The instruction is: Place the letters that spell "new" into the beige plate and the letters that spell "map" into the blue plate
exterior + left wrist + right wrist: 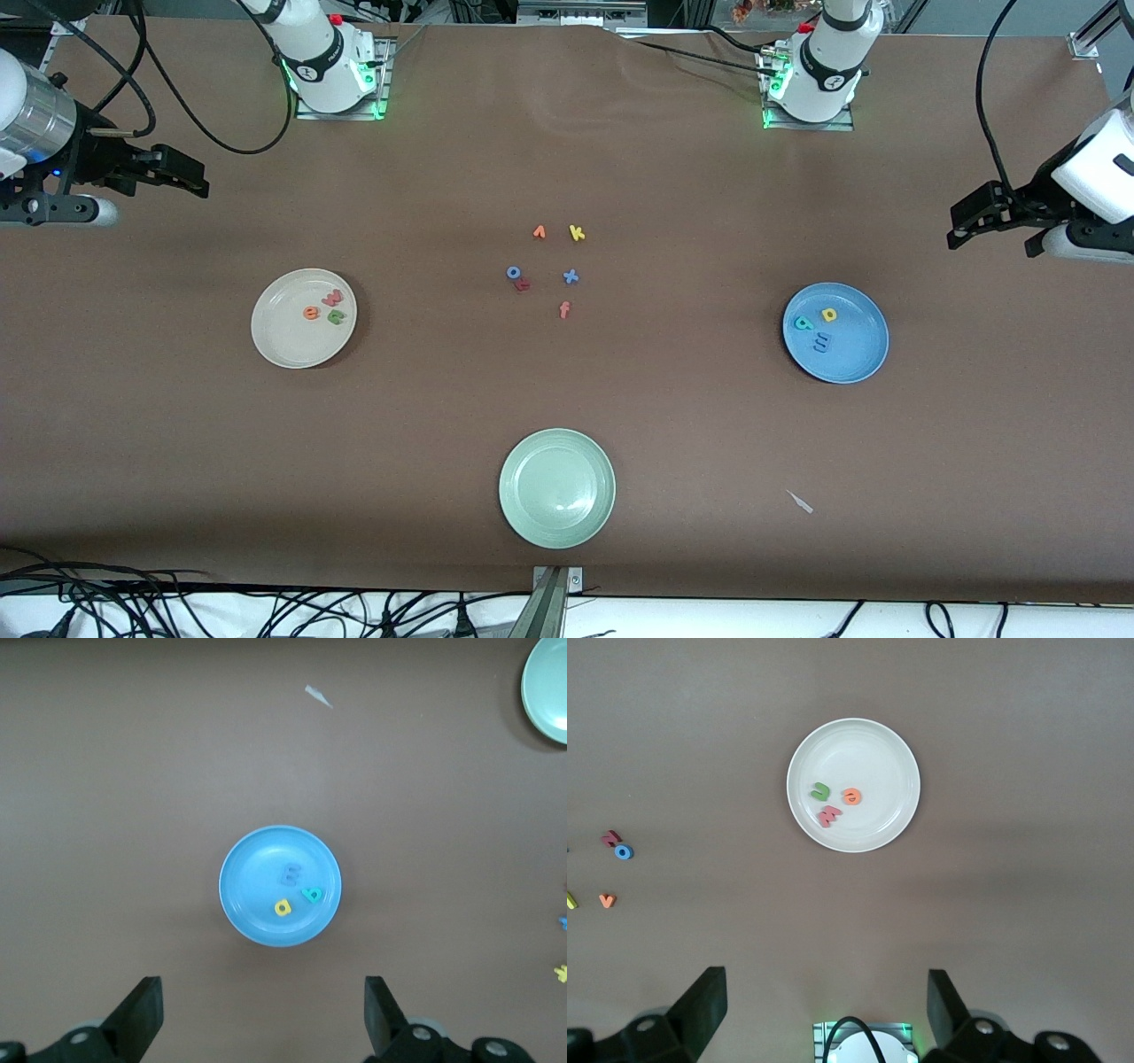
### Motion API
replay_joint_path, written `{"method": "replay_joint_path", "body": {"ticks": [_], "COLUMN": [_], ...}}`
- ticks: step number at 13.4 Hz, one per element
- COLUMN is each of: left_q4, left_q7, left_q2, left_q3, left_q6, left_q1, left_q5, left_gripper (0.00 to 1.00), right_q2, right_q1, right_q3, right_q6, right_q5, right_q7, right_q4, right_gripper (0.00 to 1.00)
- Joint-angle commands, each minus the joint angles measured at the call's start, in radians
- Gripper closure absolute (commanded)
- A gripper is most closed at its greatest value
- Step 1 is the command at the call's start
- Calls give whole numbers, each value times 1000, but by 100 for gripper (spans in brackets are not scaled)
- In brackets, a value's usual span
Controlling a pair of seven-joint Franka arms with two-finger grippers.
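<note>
- The green n, orange e and red w (331, 298) lie in the beige plate (282, 346); the blue m, teal a and yellow p (829, 315) lie in the blue plate (855, 359).
- The left gripper (264, 1010) and the right gripper (826, 1001) hang spread and empty above their ends of the table; the sorting looks unfinished, so a further pick seems needed.

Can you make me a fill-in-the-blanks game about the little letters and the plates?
1. The green n, orange e and pinkish-red w lie in the ____ plate.
2. The blue plate holds ____ letters.
3. The pale green plate holds ____ letters.
4. Both arms' jaws are ____.

Missing words: beige; three; no; open
</note>
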Motion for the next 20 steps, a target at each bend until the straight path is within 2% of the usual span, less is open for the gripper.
{"method": "replay_joint_path", "body": {"ticks": [1, 3, 5, 9, 12, 20], "left_q4": [-12, -9, -8, 5, 83, 86], "left_q7": [1, 1, -4, -11, -10, -13], "left_q2": [-35, -36, -35, -26, 19, 20], "left_q3": [23, 21, 40, 40, 35, 34], "left_q6": [-38, -55, -56, -59, -111, -114], "left_q1": [-18, -24, -75, -63, -67, -72], "left_q5": [35, 53, 56, 46, 53, 46], "left_gripper": [0, 0, 0, 0, 0, 0], "right_q2": [4, 4, 4, 4, 4, 9], "right_q1": [-7, -7, -7, -7, -4, -7], "right_q3": [6, 8, 8, 8, 9, 6], "right_q6": [-19, -16, -16, -11, -10, -1], "right_q5": [-12, -12, -12, -12, -12, -11], "right_q7": [0, 0, 0, 0, 0, 3], "right_q4": [18, 18, 18, 18, 18, 18], "right_gripper": [0, 0, 0, 0, 0, 0]}}
